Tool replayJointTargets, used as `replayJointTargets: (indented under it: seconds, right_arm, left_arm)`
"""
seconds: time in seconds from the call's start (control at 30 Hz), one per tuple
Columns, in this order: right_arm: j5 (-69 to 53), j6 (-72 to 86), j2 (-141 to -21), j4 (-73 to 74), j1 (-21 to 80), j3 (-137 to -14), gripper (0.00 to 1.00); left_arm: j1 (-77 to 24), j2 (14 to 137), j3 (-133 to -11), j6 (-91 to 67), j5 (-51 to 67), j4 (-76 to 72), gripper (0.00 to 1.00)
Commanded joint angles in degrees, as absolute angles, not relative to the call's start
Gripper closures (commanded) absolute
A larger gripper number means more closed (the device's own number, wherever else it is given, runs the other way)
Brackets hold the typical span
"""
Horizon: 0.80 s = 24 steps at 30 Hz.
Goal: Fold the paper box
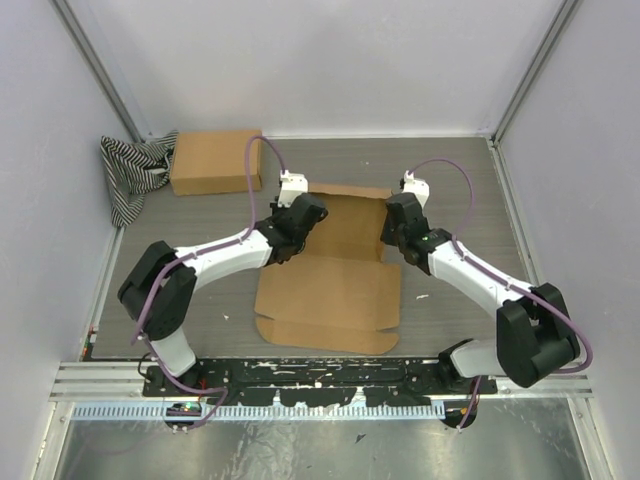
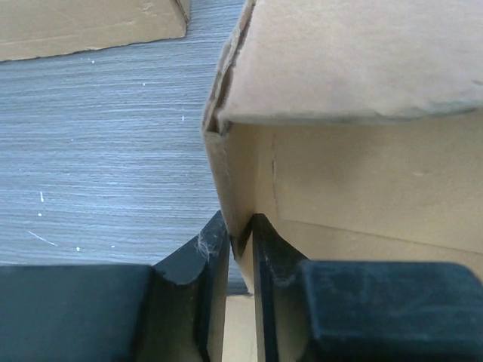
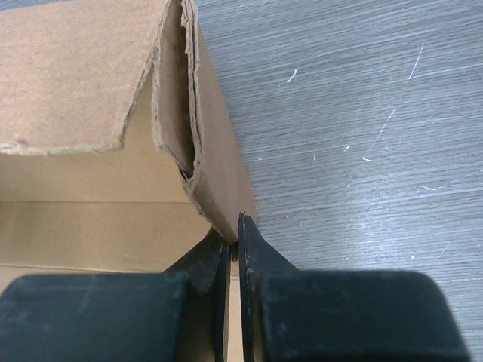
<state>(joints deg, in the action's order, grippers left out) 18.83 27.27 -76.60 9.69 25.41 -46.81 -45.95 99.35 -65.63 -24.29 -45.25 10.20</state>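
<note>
The paper box (image 1: pixel 330 290) is a brown die-cut cardboard piece in the middle of the table, its near part flat, its far part raised into side walls. My left gripper (image 1: pixel 297 215) is opening around the box's left side wall (image 2: pixel 230 181); the wall's edge sits between its fingertips (image 2: pixel 215 241). My right gripper (image 1: pixel 398 222) is shut on the right side wall (image 3: pixel 219 173), whose lower corner is between its fingertips (image 3: pixel 249 237). A folded far flap overhangs the inside in both wrist views (image 2: pixel 355 60) (image 3: pixel 75 68).
A second, closed brown cardboard box (image 1: pixel 215 162) lies at the back left, also seen in the left wrist view (image 2: pixel 90 26). A black-and-white striped cloth (image 1: pixel 130 170) is bunched beside it against the left wall. The grey wood-grain table (image 1: pixel 460 190) is walled on three sides.
</note>
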Motion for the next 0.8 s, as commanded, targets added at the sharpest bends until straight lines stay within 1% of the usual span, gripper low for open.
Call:
replayJointTargets:
  seconds: [0.0, 0.17, 0.2, 0.27, 0.3, 0.4, 0.43, 0.5, 0.57, 0.77]
  right_arm:
    - [22.01, 29.31, -77.19, 10.07, 25.30, -50.59, 0.98]
    - [21.73, 28.60, -78.04, 11.85, 25.25, -52.83, 0.95]
    - [21.78, 28.42, -78.21, 12.32, 25.23, -53.32, 0.94]
    - [21.72, 28.11, -78.06, 13.07, 25.26, -53.88, 0.91]
    - [21.74, 27.88, -77.97, 13.60, 25.27, -54.26, 0.88]
    - [21.71, 27.28, -77.88, 15.65, 25.29, -55.73, 0.64]
    - [21.78, 27.10, -77.75, 16.33, 25.26, -56.25, 0.58]
    - [21.85, 26.63, -77.34, 17.78, 25.26, -57.12, 0.50]
    - [21.90, 26.02, -76.89, 19.11, 25.23, -58.05, 0.46]
    - [23.30, 23.71, -75.87, 21.65, 25.27, -60.19, 0.42]
  left_arm:
    - [-45.61, 96.34, -65.83, -24.27, -45.28, 13.48, 0.68]
    - [-45.54, 94.25, -67.16, -23.88, -44.01, 17.30, 0.41]
    - [-45.58, 93.79, -67.72, -23.89, -43.95, 18.58, 0.39]
    - [-45.57, 92.83, -68.62, -23.79, -43.98, 20.50, 0.38]
    - [-45.54, 92.29, -68.88, -23.69, -44.08, 21.23, 0.37]
    - [-45.37, 90.24, -69.76, -23.30, -44.43, 23.86, 0.36]
    - [-45.21, 89.44, -69.90, -23.31, -44.30, 24.64, 0.36]
    - [-44.60, 87.30, -69.94, -23.25, -43.61, 25.71, 0.35]
    - [-44.26, 85.37, -69.80, -23.16, -42.94, 26.48, 0.35]
    - [-43.45, 80.11, -68.48, -22.34, -42.65, 27.49, 0.35]
